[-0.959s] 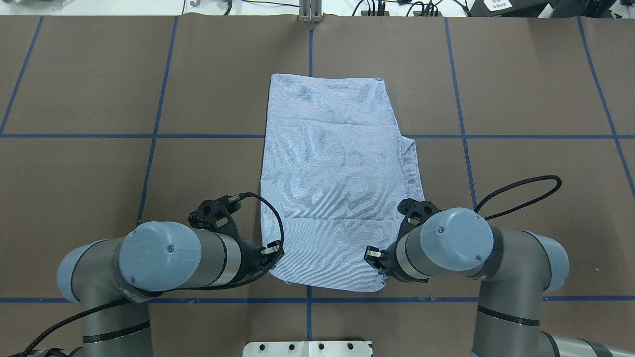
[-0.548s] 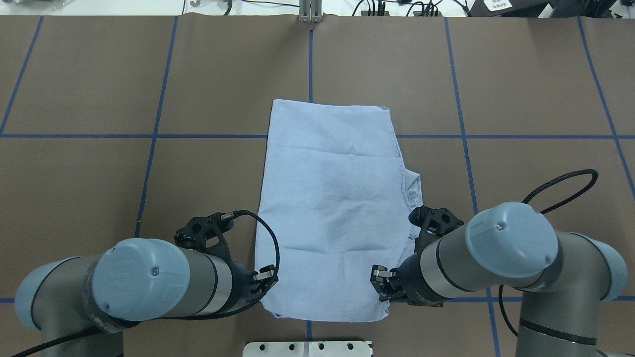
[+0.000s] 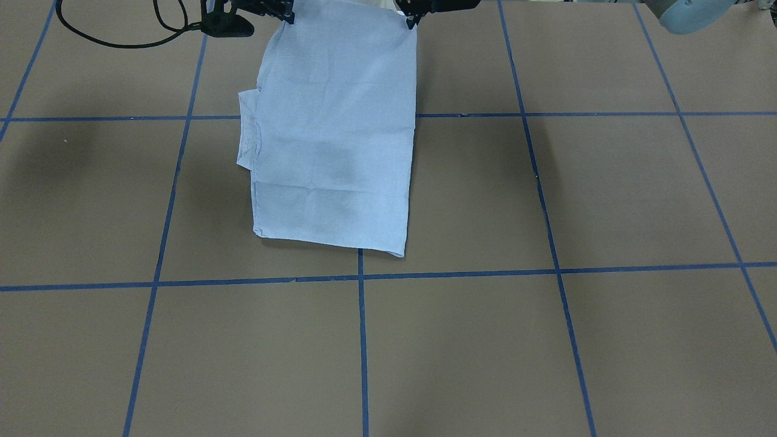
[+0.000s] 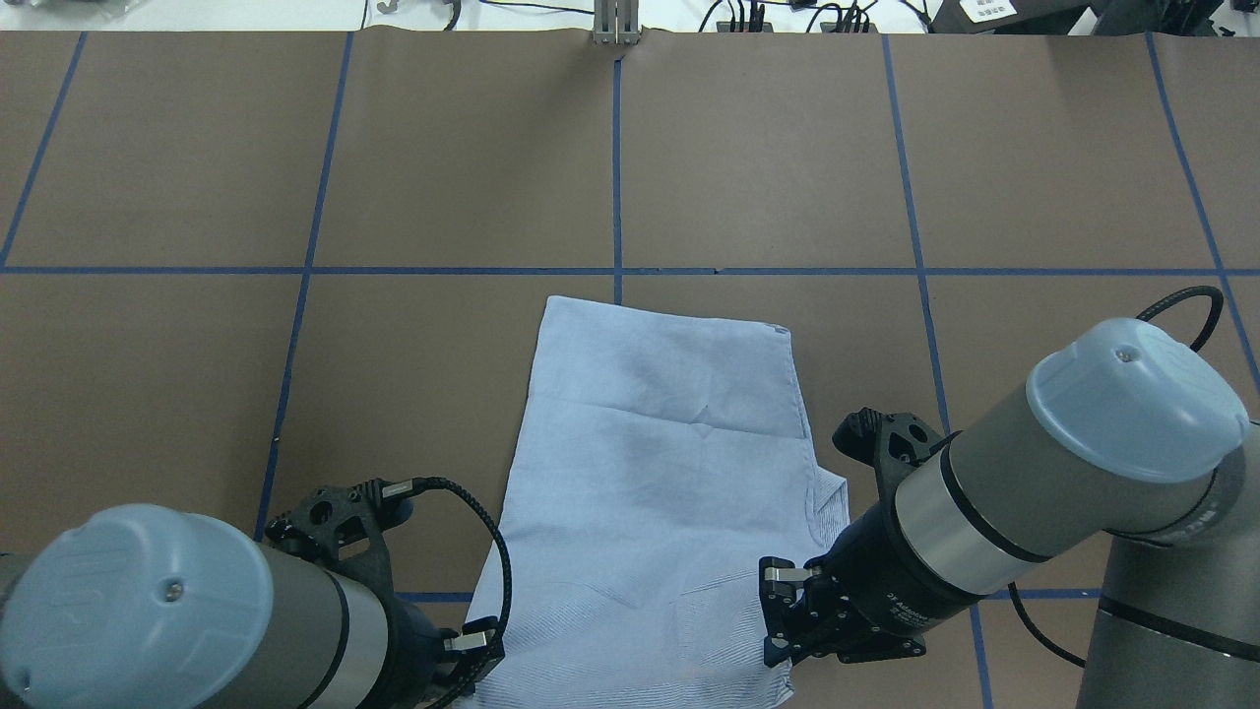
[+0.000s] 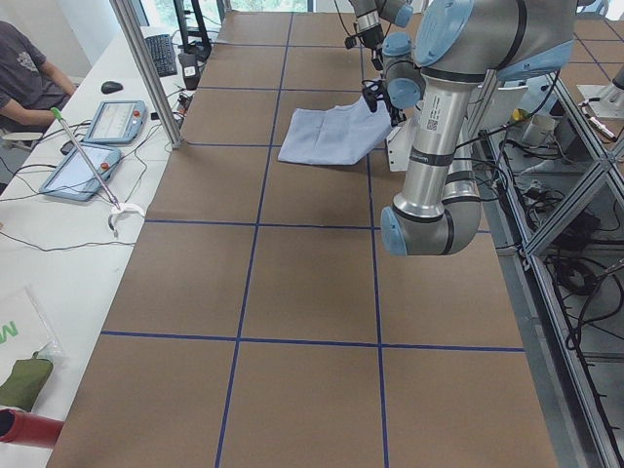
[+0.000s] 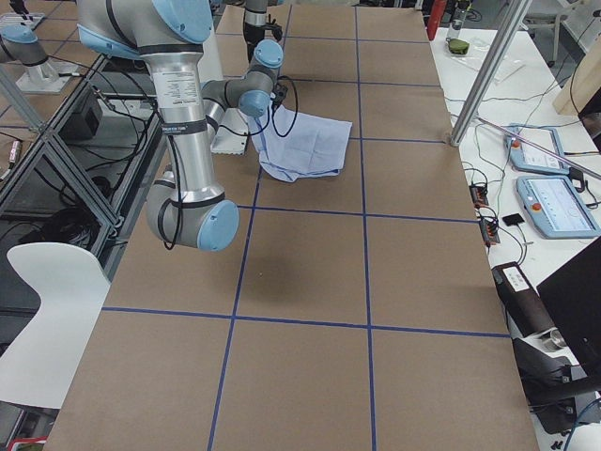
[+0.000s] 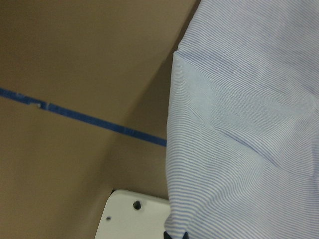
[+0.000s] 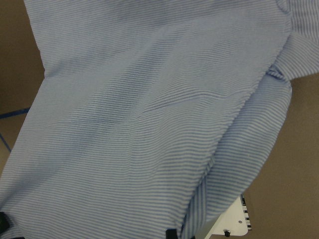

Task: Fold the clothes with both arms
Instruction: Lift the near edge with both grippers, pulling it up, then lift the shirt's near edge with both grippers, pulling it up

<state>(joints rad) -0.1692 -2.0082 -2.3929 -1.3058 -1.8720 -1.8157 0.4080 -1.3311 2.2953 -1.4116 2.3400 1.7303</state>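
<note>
Shirt: we see the shirt (image 4: pixel 650 512) folded to a tall rectangle on the table (image 4: pixel 443 148). It lies near the robot's edge, with its near end raised off the surface and its far end flat, just short of a cross line of blue tape (image 4: pixel 443 271).
Left gripper: the left gripper (image 4: pixel 474 668) pinches the shirt's near left corner, its jaws closed on cloth.
Right gripper: the right gripper (image 4: pixel 783 615) clamps the near right corner the same way.
Overhead view: it gives us both wrists at once, grey tubes with light-blue caps. A black cable (image 4: pixel 497 561) loops beside the left one.
Front-facing view: here we see the far hem whole, with soft creases across the panel. The grippers are cut off by the top edge.
Side views: from the table's ends we see the near edge sagging in a drape from the grippers, which the overhead view flattens.
Wrist views: close up, we make out fine white stripes on light blue and a dark fingertip (image 7: pixel 175 236) at the cloth's lower edge. The white base plate (image 7: pixel 134 214), with small holes, shows beneath.
Flap: a narrow striped flap (image 4: pixel 832 502) juts from the shirt's right edge.
Table surface: matt brown, gridded with the tape.
</note>
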